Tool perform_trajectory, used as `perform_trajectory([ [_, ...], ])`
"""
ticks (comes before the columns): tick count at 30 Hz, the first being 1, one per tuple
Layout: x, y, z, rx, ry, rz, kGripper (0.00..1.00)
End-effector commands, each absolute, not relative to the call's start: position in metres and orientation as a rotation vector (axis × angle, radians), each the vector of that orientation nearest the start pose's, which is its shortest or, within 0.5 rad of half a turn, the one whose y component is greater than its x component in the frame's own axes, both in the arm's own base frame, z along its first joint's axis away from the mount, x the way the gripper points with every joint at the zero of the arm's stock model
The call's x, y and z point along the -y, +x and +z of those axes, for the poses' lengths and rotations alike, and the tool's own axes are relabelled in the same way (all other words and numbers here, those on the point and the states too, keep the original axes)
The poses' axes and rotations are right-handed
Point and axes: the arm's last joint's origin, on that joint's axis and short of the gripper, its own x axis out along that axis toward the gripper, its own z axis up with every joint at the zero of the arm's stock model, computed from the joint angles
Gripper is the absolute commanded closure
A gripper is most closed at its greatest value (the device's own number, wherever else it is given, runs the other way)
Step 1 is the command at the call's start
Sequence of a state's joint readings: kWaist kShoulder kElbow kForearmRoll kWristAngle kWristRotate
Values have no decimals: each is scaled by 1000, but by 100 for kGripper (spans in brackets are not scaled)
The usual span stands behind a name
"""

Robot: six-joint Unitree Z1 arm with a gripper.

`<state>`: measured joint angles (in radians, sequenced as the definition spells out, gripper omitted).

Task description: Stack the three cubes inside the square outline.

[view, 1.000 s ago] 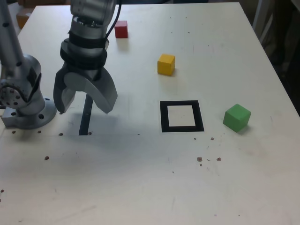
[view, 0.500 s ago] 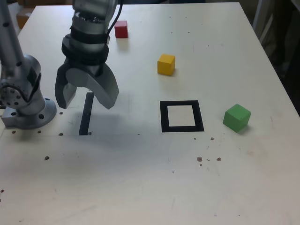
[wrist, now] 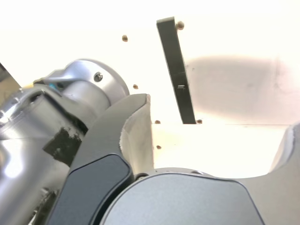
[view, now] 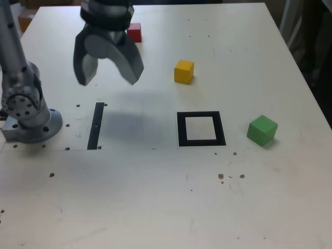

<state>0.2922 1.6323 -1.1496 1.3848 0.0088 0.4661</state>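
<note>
Three cubes lie apart on the white table in the exterior view: a red cube (view: 134, 32) at the back, partly behind my arm, a yellow cube (view: 183, 71) near the middle, and a green cube (view: 262, 129) toward the exterior view's right. The square outline (view: 201, 128), black with a pale centre, lies empty between the yellow and green cubes. My gripper (view: 110, 79) hangs open above the table, in front of the red cube and left of the yellow one in the exterior view, holding nothing. In the wrist view both fingers show, with no cube in sight.
A narrow black strip (view: 96, 125) lies on the table below the gripper, also seen as the strip (wrist: 176, 70) in the wrist view. The arm's grey base (view: 28, 116) stands at the exterior view's left edge. Small dark specks dot the tabletop.
The gripper has risen and moved back from over the black strip toward the red cube, staying open. The cubes and the outline have not moved.
</note>
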Motion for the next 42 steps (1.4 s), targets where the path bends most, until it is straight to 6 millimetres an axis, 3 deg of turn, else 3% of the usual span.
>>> perform_trajectory([
  [1,-75,199,293,-1831,59,-191,2],
  [12,-161,196,318,-1824,37,-4,0],
  [22,-222,189,338,-1821,51,109,1],
  [30,-260,197,332,-1849,68,153,1],
  [42,-328,220,304,-1859,63,127,1],
])
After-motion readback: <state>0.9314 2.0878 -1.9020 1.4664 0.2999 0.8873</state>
